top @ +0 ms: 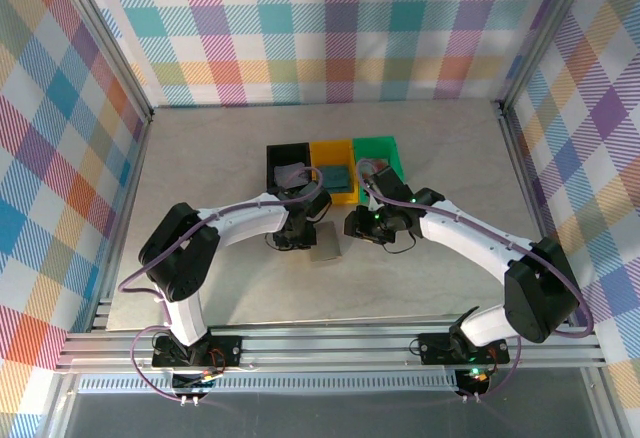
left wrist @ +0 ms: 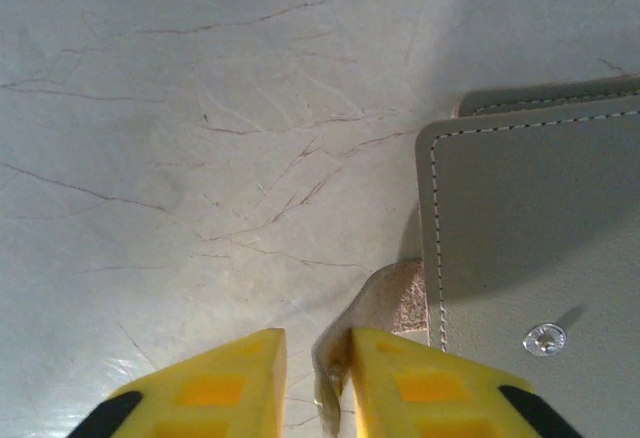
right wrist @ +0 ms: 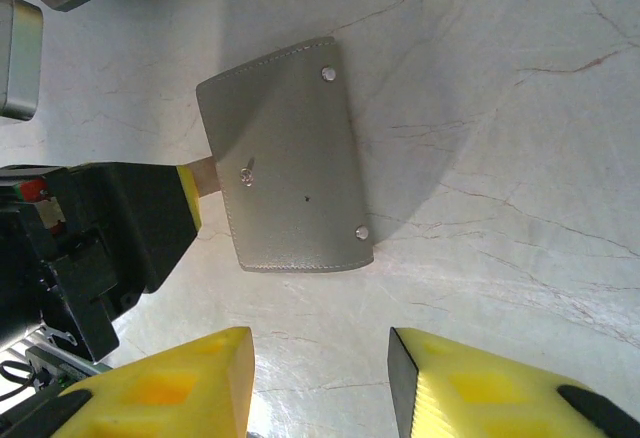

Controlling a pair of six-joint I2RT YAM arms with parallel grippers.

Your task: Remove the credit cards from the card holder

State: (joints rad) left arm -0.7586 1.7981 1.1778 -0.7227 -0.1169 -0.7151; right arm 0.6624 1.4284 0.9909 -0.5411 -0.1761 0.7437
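The card holder (top: 325, 241) (left wrist: 540, 258) (right wrist: 290, 158) lies folded shut on the table (top: 200, 158), just in front of three trays. The left gripper (top: 300, 236) (left wrist: 318, 343) has its fingers nearly together, closing on the card holder's tan strap (left wrist: 395, 303) at its side. The right gripper (top: 352, 226) (right wrist: 320, 353) hangs just beside the holder's other edge, fingers spread apart and holding nothing. A teal card (top: 335, 175) rests in the yellow tray (top: 330, 146), between the black tray (top: 274, 156) and the green tray (top: 380, 144).
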